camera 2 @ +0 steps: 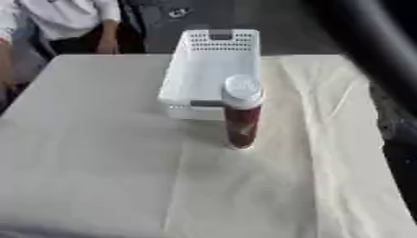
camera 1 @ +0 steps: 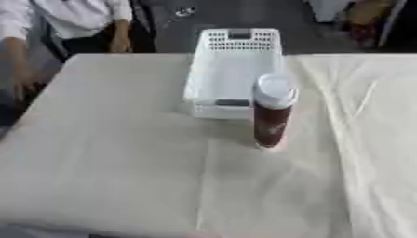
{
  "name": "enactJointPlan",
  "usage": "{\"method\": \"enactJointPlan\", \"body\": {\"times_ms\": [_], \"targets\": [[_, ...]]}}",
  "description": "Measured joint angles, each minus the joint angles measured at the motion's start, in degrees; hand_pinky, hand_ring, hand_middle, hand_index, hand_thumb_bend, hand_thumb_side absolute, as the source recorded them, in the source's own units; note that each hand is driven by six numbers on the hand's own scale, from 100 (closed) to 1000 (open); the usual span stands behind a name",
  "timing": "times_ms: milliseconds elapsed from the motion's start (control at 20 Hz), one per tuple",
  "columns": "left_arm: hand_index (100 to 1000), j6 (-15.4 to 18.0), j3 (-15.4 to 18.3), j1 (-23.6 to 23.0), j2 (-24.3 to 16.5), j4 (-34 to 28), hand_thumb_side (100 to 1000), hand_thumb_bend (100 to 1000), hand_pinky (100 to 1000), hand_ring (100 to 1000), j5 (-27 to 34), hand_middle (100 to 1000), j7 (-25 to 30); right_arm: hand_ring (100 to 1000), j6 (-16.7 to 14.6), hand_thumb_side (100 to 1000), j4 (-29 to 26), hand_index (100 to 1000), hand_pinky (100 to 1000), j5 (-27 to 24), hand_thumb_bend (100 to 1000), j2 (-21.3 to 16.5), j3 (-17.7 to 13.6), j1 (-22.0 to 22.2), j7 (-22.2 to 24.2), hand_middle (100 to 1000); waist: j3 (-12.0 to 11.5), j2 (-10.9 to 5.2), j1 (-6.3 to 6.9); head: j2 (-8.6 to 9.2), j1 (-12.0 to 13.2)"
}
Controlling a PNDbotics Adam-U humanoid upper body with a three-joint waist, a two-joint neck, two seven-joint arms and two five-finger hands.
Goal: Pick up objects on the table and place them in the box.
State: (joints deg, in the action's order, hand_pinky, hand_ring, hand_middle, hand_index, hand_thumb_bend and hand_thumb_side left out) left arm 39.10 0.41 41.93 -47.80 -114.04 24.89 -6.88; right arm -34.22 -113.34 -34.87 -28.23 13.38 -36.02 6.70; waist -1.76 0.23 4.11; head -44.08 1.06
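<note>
**Cup stands before the basket, hands out of sight**

Cream cloth covers the table nearest the camera, creased down the middle and along the right side. On it stands a tall dark-red cup with a white lid, upright, its print too blurred to read. Just behind it, and partly hidden by the lid, sits the white perforated plastic basket, long side running away from the camera; nothing can be made out inside it. In the right eye view a dark blurred arm crosses the upper right corner and is cut off by the edge. Neither hand shows, so the state of the fingers cannot be told.
</note>
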Motion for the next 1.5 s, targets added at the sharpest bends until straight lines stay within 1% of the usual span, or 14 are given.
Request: {"method": "enactJointPlan", "body": {"times_ms": [200, 300, 400, 600, 650, 800, 950, 1050, 1150, 1200, 1250, 1350, 1450, 1500], "targets": [[591, 1.0, 0.0, -0.5, 0.2, 0.0, 1000, 215, 628, 491, 1.4, 545, 0.7, 478, -0.2, 248, -0.3, 528, 339, -0.1, 129, 0.0, -0.6, 0.4, -0.3, 489, 0.2, 0.05, -0.02, 0.00, -2.0], [615, 1.5, 0.0, -0.9, 0.2, 0.0, 1000, 179, 637, 501, 2.1, 556, 1.1, 478, -0.3, 247, -0.4, 529, 337, 0.0, 137, 0.1, -0.7, 0.4, -0.5, 489, 0.2, 0.11, -0.02, 0.00, -3.0], [592, 2.0, 0.0, -1.3, 0.3, 0.0, 1000, 178, 635, 502, 2.6, 554, 1.3, 478, -0.5, 248, -0.6, 531, 332, 0.3, 134, 0.2, -1.0, 0.4, -0.6, 491, 0.2, 0.30, -0.03, 0.00, -3.1], [637, 2.8, 0.0, -1.6, 0.5, 0.0, 1000, 251, 664, 530, 3.4, 647, 2.1, 479, -0.9, 239, -0.6, 530, 337, 1.1, 127, 0.3, -1.0, 0.4, -1.2, 493, 0.2, 0.36, -0.03, 0.00, -1.6], [666, 3.0, 0.0, -1.6, 0.5, 0.0, 1000, 251, 678, 577, 3.3, 743, 2.6, 478, -0.9, 238, -0.6, 528, 340, 1.2, 129, 0.3, -1.0, 0.4, -1.4, 492, 0.2, 0.30, -0.05, 0.00, -1.3], [584, 3.7, -0.1, -0.9, 0.6, 0.0, 1000, 224, 638, 505, 3.0, 589, 6.3, 477, -1.1, 247, -0.6, 530, 340, 1.5, 127, 0.3, -1.0, 0.5, -1.7, 492, 0.2, 0.26, -0.25, 0.00, -1.0], [576, 4.8, -0.4, -0.5, 0.5, 0.0, 1000, 200, 636, 493, 4.6, 577, 10.0, 478, -1.2, 242, -0.6, 529, 343, 1.6, 139, 0.5, -1.0, 0.9, -2.0, 492, 0.1, 0.24, -0.40, 0.00, -1.3], [589, 5.5, -0.4, -0.5, 0.5, 0.0, 1000, 208, 647, 499, 6.6, 584, 11.8, 479, -1.3, 240, -0.6, 532, 334, 1.8, 141, 0.5, -1.0, 0.9, -2.1, 495, 0.1, 0.29, -0.44, 0.00, -2.4], [603, 5.9, -0.3, -0.5, 0.5, 0.0, 1000, 222, 681, 537, 8.3, 615, 13.3, 508, -1.3, 262, -0.6, 531, 324, 2.0, 148, 0.5, -1.0, 0.9, -2.0, 503, 0.1, 0.46, -0.62, 0.00, -3.2], [661, 6.1, -0.3, -0.5, 0.5, 0.0, 1000, 229, 703, 590, 9.1, 657, 13.7, 542, -1.3, 320, -0.6, 540, 298, 2.4, 100, 0.5, -1.0, 0.9, -1.8, 538, 0.1, 0.53, -0.65, 0.00, -3.1], [698, 6.5, -0.2, -0.9, 0.5, 0.0, 1000, 207, 709, 619, 10.0, 694, 13.8, 573, -1.4, 433, -0.5, 584, 271, 3.3, 100, 0.5, -1.0, 0.9, -1.0, 578, 0.1, 0.57, -0.63, 0.00, -2.7], [751, 7.6, 0.2, -2.9, 0.9, 0.0, 1000, 160, 724, 684, 12.0, 759, 12.6, 670, -1.4, 638, 1.6, 751, 239, 6.8, 100, 0.3, -1.0, 0.4, 1.7, 718, 0.1, 0.64, -0.50, -0.01, -1.5], [787, 8.4, 1.0, -6.3, 1.8, 0.0, 1000, 169, 732, 702, 13.6, 779, 9.7, 724, -1.9, 716, 5.3, 827, 261, 12.7, 100, -0.3, -0.9, -1.2, 5.1, 780, 0.1, 0.68, -0.56, -0.01, -1.0], [799, 8.4, 1.5, -8.5, 2.4, 0.0, 1000, 207, 733, 705, 13.9, 780, 7.7, 747, -2.6, 753, 7.6, 855, 283, 16.4, 100, -0.6, -0.6, -2.2, 6.9, 806, 0.1, 0.68, -0.70, -0.01, -1.0]]}}
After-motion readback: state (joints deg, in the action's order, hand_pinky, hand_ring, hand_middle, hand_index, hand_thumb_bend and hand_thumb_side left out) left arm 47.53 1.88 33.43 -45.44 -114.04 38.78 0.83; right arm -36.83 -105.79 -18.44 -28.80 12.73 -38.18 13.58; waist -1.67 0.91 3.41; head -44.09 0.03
